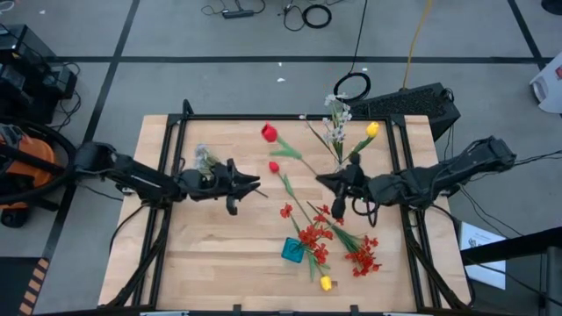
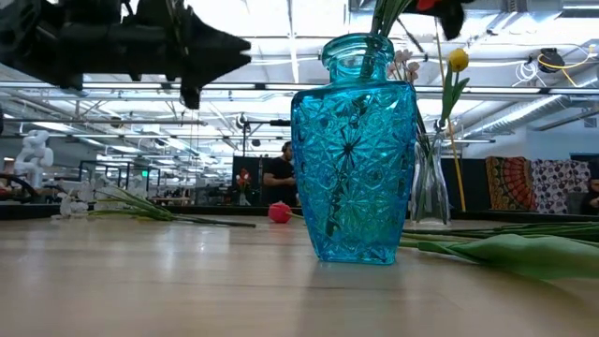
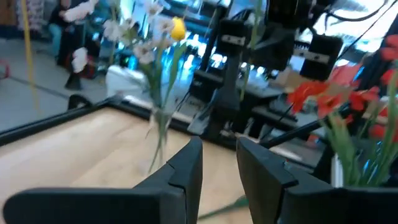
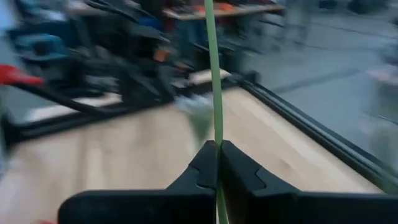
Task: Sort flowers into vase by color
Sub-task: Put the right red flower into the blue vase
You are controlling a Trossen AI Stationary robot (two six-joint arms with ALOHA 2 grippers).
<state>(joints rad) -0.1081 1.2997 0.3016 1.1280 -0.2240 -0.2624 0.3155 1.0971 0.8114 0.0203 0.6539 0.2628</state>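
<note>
On right wrist view: right end effector [image 4: 217, 163] clamps green stem [image 4: 213, 74]; overhead hides grip; left end effector [image 3: 219, 169] parted, empty.

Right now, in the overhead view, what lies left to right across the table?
Whitish blossom sprig → left gripper → red tulip bud → blue glass vase → right gripper → yellow tulip bud
</note>
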